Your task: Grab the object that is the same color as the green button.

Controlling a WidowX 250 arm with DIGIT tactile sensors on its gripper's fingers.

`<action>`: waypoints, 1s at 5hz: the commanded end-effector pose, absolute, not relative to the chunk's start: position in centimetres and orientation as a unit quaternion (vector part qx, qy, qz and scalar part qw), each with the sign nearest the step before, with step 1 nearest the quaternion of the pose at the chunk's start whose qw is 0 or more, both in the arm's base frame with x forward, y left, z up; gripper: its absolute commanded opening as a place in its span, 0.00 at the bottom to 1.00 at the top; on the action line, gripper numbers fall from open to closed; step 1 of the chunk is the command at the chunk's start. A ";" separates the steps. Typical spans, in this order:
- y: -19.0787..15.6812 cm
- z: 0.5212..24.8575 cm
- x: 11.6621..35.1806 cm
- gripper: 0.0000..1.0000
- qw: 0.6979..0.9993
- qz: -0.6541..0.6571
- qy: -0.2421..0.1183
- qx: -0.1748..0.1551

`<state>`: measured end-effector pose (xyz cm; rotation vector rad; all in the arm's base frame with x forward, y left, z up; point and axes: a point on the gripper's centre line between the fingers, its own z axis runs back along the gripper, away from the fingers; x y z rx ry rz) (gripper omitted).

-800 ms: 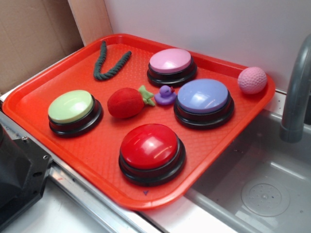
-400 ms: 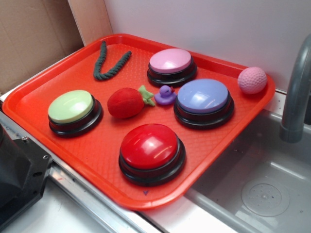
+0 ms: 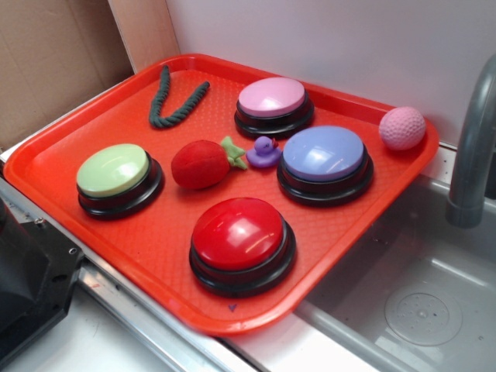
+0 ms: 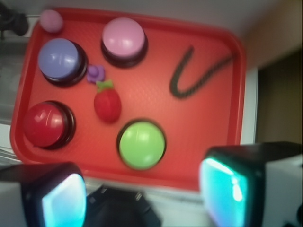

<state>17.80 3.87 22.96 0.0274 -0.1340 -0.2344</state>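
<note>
A dark green V-shaped twisted rope (image 3: 175, 99) (image 4: 195, 75) lies at the far left corner of the red tray (image 3: 70, 155). The pale green dome button (image 3: 115, 172) (image 4: 141, 144) sits on its black base near the tray's left front edge. In the wrist view my gripper (image 4: 144, 198) hovers high above the tray's near edge, open, with its two pale blue pads (image 4: 62, 202) wide apart and nothing between them. The gripper does not show in the exterior view.
The tray also carries a pink button (image 3: 273, 101), a lavender-blue button (image 3: 324, 156), a red button (image 3: 240, 236), a red plush strawberry (image 3: 205, 163), a small purple duck (image 3: 264, 151) and a pink ball (image 3: 402, 128). A sink basin (image 3: 418, 310) and faucet (image 3: 473, 155) stand right; cardboard (image 3: 54, 54) is left.
</note>
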 end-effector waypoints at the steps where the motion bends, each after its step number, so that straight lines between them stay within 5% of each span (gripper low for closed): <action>1: 6.4 17.8 22.5 1.00 0.950 -0.305 -0.018 0.059; 3: 4.0 9.9 25.0 1.00 0.893 -0.446 0.050 0.041; 5: 7.5 5.7 26.3 1.00 0.915 -0.386 0.083 0.078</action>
